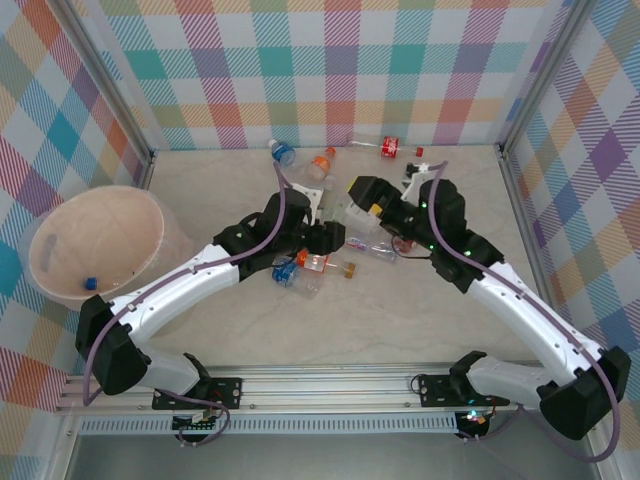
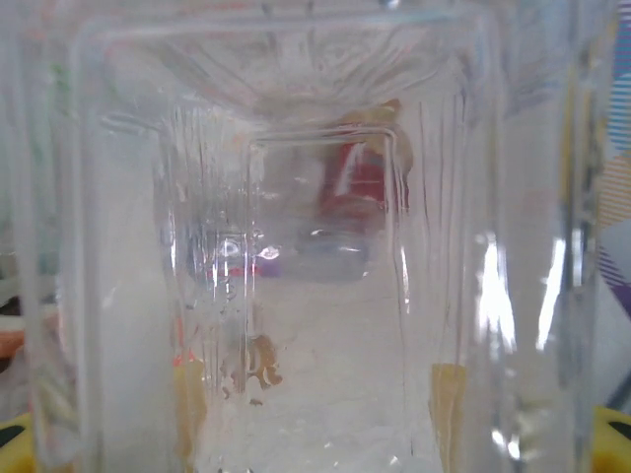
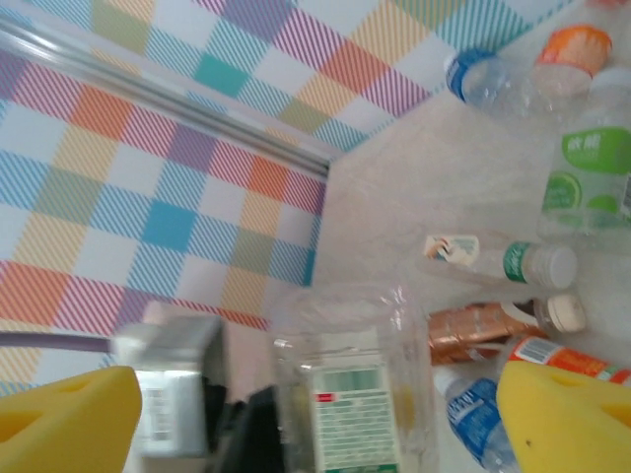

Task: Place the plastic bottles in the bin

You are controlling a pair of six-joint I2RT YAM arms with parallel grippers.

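A clear square plastic bottle [image 1: 354,214] with a white and green label hangs above the middle of the table between both arms. My left gripper [image 1: 336,230] is shut on it. In the left wrist view the bottle [image 2: 325,246] sits right against the lens, with the yellow pads [image 2: 192,404] pressed on its sides. My right gripper [image 3: 315,414] stands wide open around the same bottle [image 3: 355,394], its yellow fingers [image 3: 567,414] apart from it. The pale pinkish bin [image 1: 60,225] stands at the far left, with a small blue-capped item [image 1: 90,283] inside.
Loose bottles lie under the grippers: orange-labelled [image 1: 312,262], blue [image 1: 283,273] and clear [image 1: 375,247]. Near the back wall lie a blue-labelled one [image 1: 282,152], an orange-capped one [image 1: 322,160] and a red-labelled one [image 1: 388,147]. Green-labelled [image 3: 592,177] and copper [image 3: 493,320] bottles are nearby.
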